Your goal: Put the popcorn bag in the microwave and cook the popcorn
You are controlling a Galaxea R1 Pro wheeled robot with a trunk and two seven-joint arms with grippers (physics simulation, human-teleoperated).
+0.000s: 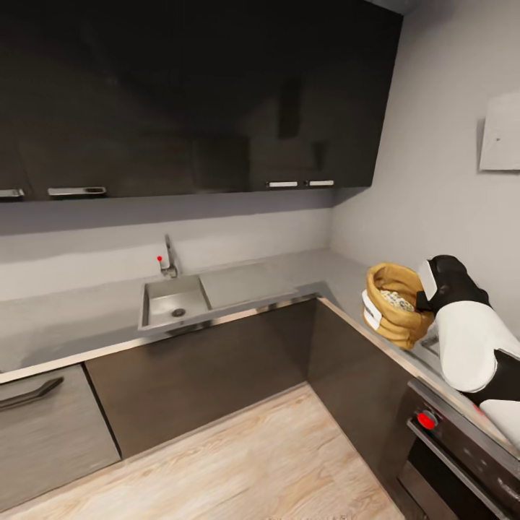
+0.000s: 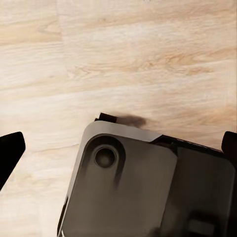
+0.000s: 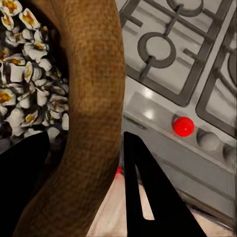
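Note:
The golden-tan popcorn bag [image 1: 393, 303] with a white band hangs just above the light-grey countertop [image 1: 289, 274] at the right, beside the hob. My right gripper [image 1: 426, 297] is shut on the bag's rim [image 3: 91, 113], one finger inside and one outside. Whitish popcorn [image 3: 24, 94] fills the open bag [image 1: 397, 299]. My left gripper [image 2: 118, 148] is open, its fingers spread wide over the wooden floor and the robot's dark base [image 2: 148, 187]. The microwave is out of view.
A steel sink [image 1: 173, 300] with a faucet [image 1: 168, 260] sits in the counter's middle. A gas hob [image 3: 187, 44] with a red knob [image 3: 183, 126] lies beside the bag. Glossy black cabinets [image 1: 188, 94] hang overhead, and an oven front [image 1: 462, 448] stands at the lower right.

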